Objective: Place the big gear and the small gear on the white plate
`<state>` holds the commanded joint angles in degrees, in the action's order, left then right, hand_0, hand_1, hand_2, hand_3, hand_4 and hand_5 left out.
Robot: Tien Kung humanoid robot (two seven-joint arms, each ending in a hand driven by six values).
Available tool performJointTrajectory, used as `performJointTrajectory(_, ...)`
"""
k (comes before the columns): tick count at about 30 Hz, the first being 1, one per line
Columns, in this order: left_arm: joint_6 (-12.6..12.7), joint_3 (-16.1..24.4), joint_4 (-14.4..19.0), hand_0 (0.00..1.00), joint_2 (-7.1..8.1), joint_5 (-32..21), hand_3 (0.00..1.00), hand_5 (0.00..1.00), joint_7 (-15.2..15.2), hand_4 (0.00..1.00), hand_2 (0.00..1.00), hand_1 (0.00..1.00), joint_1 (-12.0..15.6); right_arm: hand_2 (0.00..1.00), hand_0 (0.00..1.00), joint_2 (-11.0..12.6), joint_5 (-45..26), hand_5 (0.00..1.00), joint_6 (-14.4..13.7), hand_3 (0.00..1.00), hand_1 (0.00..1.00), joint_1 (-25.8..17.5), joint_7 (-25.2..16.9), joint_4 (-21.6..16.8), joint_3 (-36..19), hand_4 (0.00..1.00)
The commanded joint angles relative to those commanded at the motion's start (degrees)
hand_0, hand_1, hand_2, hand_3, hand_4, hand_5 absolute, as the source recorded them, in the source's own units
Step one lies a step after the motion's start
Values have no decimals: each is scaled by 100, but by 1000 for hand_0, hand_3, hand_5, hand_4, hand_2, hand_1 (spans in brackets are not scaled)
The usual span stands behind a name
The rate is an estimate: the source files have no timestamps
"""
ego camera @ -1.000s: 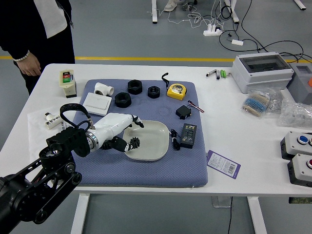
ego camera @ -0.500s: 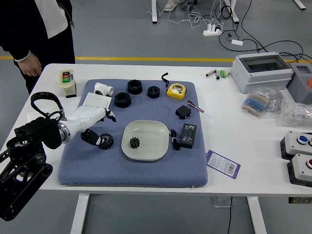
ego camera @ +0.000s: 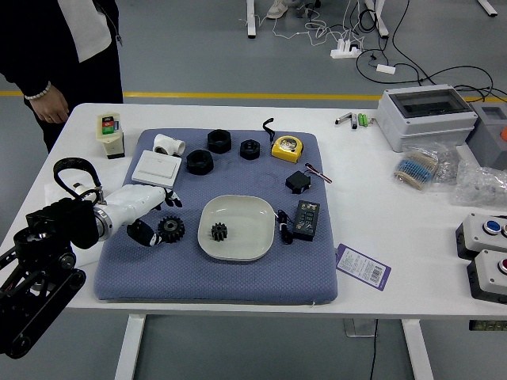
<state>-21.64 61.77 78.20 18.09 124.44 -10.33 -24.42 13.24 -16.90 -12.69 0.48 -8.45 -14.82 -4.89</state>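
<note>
Left hand [ego camera: 139, 207]: I have it over the left part of the blue mat [ego camera: 214, 281], thumb and fingers spread, nothing gripped. Big gear [ego camera: 171, 229]: flat on the mat, just beside the thumb tip; I cannot tell whether they touch. Small gear [ego camera: 219, 231]: in the white plate [ego camera: 247, 226], left of the plate's middle. The plate sits on the mat, to the right of the big gear.

Far side of the mat: I log a white box [ego camera: 157, 168] at left and a yellow tape measure [ego camera: 287, 148] at right. A black box [ego camera: 306, 219] lies right of the plate. At the far left, a person's hand [ego camera: 50, 106] hangs beside the white surface [ego camera: 376, 289].
</note>
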Motion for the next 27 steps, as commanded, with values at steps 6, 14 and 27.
performJointTrajectory(6,53,-129,-169,571,-78,12,791,6,35,853,787,710,-59,721,610,6,12,698,3,536,619,-2,-1,-1,-4,738)
performJointTrajectory(14,156,-285,-305,567,-128,-6,785,16,104,854,760,693,-90,721,610,4,2,697,4,535,620,-22,-1,-2,5,737)
performJointTrajectory(27,287,-336,-456,432,-159,39,604,2,122,484,538,526,-123,721,611,2,-6,698,-1,536,620,-51,-4,-5,32,738)
